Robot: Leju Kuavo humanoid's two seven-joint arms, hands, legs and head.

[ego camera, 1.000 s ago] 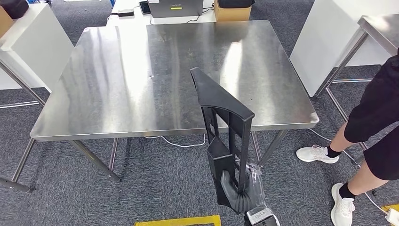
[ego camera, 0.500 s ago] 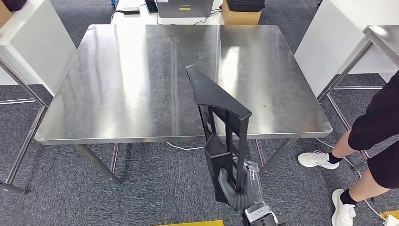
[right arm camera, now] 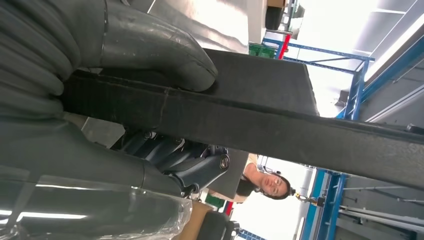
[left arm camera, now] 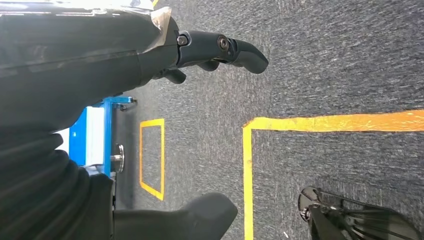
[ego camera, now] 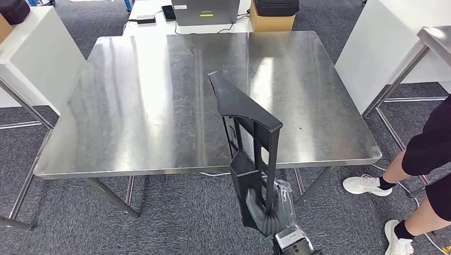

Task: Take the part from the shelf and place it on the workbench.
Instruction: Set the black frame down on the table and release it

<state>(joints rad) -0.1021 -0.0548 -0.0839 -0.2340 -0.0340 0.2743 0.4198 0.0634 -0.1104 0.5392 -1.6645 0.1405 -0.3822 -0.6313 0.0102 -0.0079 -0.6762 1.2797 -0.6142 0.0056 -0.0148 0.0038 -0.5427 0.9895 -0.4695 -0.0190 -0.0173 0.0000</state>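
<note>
Head view: nearest us, our right hand [ego camera: 266,215] grips the bottom of a long black part [ego camera: 250,143], thumb and fingers wrapped around its lower end. The part stands nearly upright in that grasp, its ribbed frame rising from below the table's front edge and its broad top leaning over the steel surface; we cannot tell whether it touches the top. From the right wrist camera we see our thick grey thumb [right arm camera: 155,47] pressed against one face of the part's black bar [right arm camera: 250,120], with the darker fingers [right arm camera: 195,167] curled beneath it. Our left hand [left arm camera: 165,55] hangs over grey carpet marked with yellow tape lines [left arm camera: 330,122]; its fingers are apart and hold nothing. Past the part lies the stainless workbench [ego camera: 133,106], bright with reflected ceiling light. At the right edge a person in dark clothes and white trainers [ego camera: 367,185] stands beside the bench. Farther back, a white table [ego camera: 154,25] carries a laptop [ego camera: 205,11], a cardboard box [ego camera: 271,22] and a phone [ego camera: 168,11].
</note>
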